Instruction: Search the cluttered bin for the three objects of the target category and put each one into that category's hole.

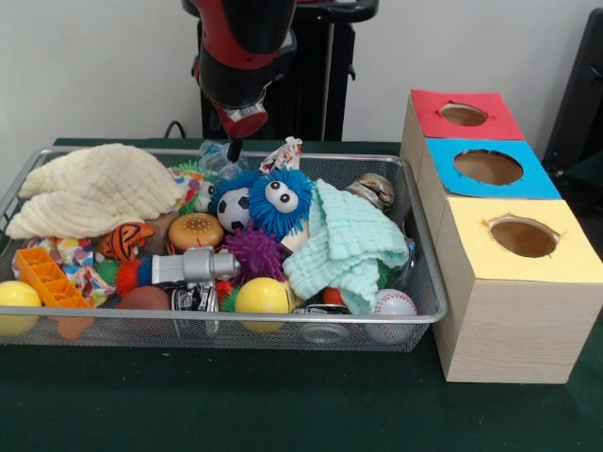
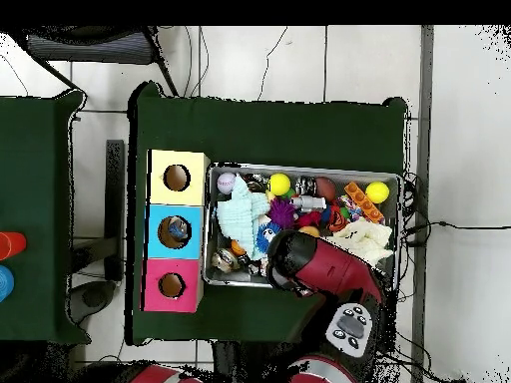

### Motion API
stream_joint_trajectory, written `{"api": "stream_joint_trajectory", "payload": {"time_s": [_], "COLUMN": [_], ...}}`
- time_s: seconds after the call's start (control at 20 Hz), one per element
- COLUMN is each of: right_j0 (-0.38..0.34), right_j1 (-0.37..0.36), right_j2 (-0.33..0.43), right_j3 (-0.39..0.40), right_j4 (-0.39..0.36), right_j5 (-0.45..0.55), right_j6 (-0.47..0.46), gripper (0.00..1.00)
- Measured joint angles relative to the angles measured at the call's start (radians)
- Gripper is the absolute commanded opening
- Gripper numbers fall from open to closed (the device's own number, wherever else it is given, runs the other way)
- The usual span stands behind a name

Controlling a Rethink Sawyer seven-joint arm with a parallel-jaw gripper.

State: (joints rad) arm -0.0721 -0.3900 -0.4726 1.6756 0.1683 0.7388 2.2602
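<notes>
Green desk [image 1: 283, 405] lay nearest, carrying the bin [image 1: 226, 325] with the red-topped hole [image 1: 464, 115] far right. Above the bin's far side hung the pincer [image 1: 233, 151], its state impossible to tell, over a crinkled clear plastic piece [image 1: 219, 160].

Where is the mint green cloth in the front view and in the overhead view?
Front view: the mint green cloth lies in the right part of the bin, beside the blue fuzzy toy.
Overhead view: the cloth lies in the bin's left part, near the boxes.
Shared landmark: the yellow-topped box.

Bin [image 1: 429, 315] crammed; red-topped hole [image 1: 464, 115] unobstructed
</notes>
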Motion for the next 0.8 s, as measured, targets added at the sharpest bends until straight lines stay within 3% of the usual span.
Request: {"api": "stream_joint_trajectory", "payload": {"time_s": [0.8], "right_j0": [-0.039], "right_j1": [0.049], "right_j2": [0.015], "right_j3": [0.000], "right_j4": [0.008], "right_j5": [-0.178], "right_j6": [0.000], "gripper": [1.00]}}
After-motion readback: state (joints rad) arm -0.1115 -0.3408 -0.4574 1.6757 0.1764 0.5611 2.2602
